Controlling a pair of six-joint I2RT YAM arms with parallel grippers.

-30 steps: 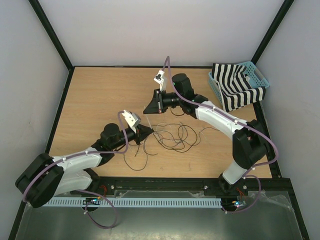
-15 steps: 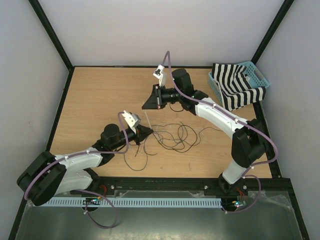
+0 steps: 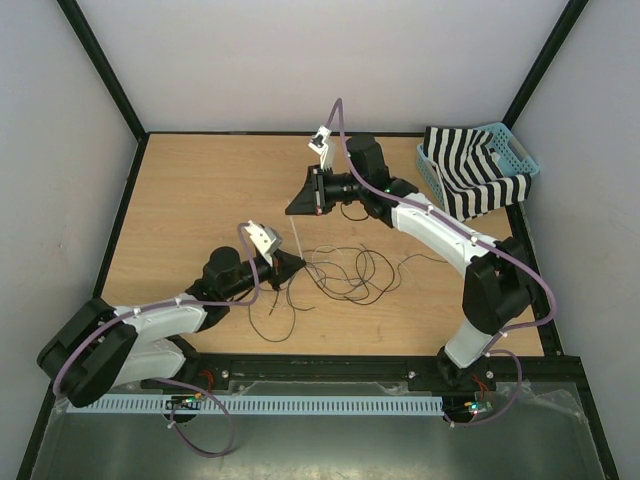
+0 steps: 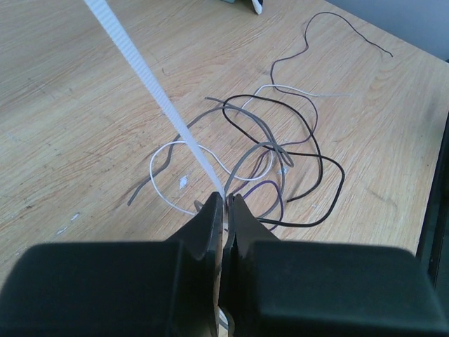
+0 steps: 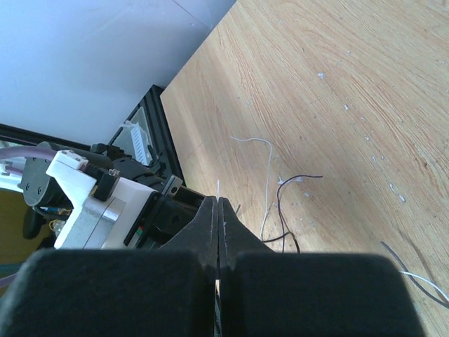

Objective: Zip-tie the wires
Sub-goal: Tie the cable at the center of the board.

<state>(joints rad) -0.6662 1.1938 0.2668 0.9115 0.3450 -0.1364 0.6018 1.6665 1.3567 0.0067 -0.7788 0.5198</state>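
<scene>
White ribbed nylon is what my left gripper (image 4: 226,200) is clamped on. The flat zip tie (image 4: 158,95) leaves the pinch of my two black fingers and slants away up and to the left, its fine teeth plain in the left wrist view. Just beyond those fingertips the wires (image 4: 277,158) lie on the table. They are thin black, grey and white strands, one purplish, curling in loose overlapping loops, and they run into my grip with the tie.

My right gripper (image 5: 218,205) has its matte black fingers pressed together on the tie. Only a pale edge-on sliver pokes past the tips, with no ribbing visible. A few white and dark wire ends lie on the wood ahead of it.

Only the top view shows the zip tie (image 3: 297,240) as a hair-thin white line running between the left gripper (image 3: 295,262) and the right gripper (image 3: 297,203). The wires (image 3: 350,272) spread to the right of my left fingertips. The table (image 3: 200,190) is pale wood grain. Well off to the right of my right gripper sits a teal plastic basket (image 3: 522,150) holding a black-and-white striped cloth (image 3: 475,185).
</scene>
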